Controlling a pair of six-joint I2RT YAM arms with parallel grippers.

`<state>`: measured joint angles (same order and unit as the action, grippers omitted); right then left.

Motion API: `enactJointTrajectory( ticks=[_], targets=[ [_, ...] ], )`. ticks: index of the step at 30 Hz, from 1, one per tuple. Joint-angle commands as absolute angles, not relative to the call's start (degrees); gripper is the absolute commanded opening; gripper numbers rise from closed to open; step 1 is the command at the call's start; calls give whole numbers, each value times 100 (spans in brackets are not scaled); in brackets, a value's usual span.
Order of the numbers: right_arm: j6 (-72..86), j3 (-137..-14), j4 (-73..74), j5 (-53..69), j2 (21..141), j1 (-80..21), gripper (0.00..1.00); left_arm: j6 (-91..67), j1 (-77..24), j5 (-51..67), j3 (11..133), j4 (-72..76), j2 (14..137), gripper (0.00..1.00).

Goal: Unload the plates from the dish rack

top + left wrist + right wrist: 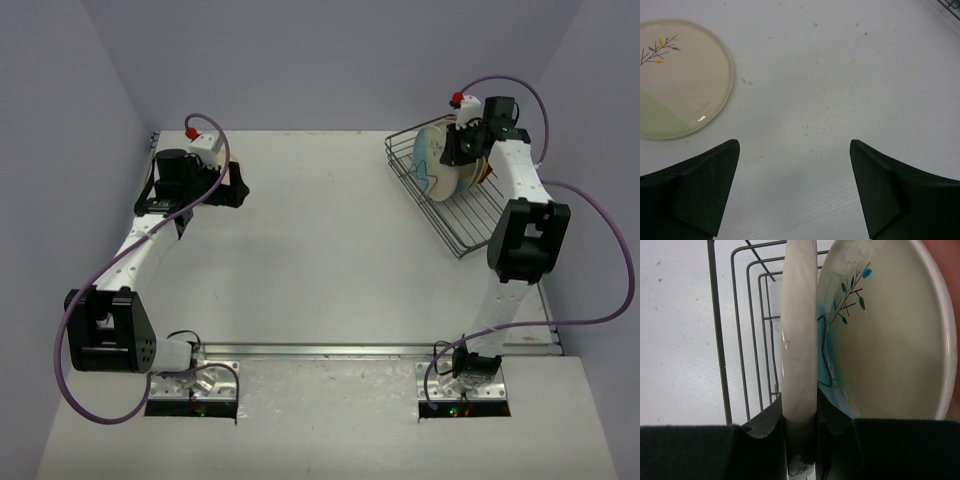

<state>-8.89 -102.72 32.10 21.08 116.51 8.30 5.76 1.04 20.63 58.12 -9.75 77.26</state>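
1. The dish rack [470, 225] is seen at the far right of the bench [320, 260], with the plates [438, 165] stood upright between its wire dividers.
2. The right hand [801, 412] is reached into the rack. Its fingers are pressed onto the rim of the pinched plate [799, 330], which is viewed edge-on by the wrist camera and gripped from both faces.
3. Just behind it the blue-segment plate [885, 350] is stood, cream with a twig motif. The two are set close together; whether they touch cannot be told.
4. The left hand [795, 185] is held spread wide above bare bench, with nothing between its fingers.
5. The green-segment plate [680, 75] is laid flat on the bench, near that hand and to the left in the wrist view. In the overhead view it is hidden by the arm.
6. The step in hand is judged to be the grasp of the next plate. One plate is already out of the rack and at least two are left in it, so the task is taken to be partly done.
7. The next move would call for a straight lift — the pinched plate must be drawn up clear of the dividers without being tipped into its neighbour. It must then be carried over the rack wall and laid flat on open bench.
8. A slip is to be guarded against, since only a narrow strip of glazed rim is gripped — a turn of the wrist taken too fast could let the plate swing.
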Motion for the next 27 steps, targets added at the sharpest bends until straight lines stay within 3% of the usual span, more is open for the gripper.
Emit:
enactJointTrajectory(
  ticks=[1, 3, 14, 20, 27],
  targets=[
    [-1089, -10495, 3212, 2047, 10917, 747, 0, 561, 65, 2235, 6155, -854, 7726, 94],
    [-1126, -10551, 3208, 2013, 10773, 747, 0, 518, 62, 2277, 6181, -871, 7726, 100],
    [-837, -11505, 3430, 2545, 9952, 747, 0, 62, 62, 2688, 6295, -663, 7426, 100],
    [-213, -11453, 3533, 3556, 9756, 730, 0, -264, 62, 3850, 6320, -520, 7365, 100],
    [1018, -10337, 3086, 5465, 9422, 300, 0, -1443, -58, 5529, 6055, 432, 7463, 95]
  ],
)
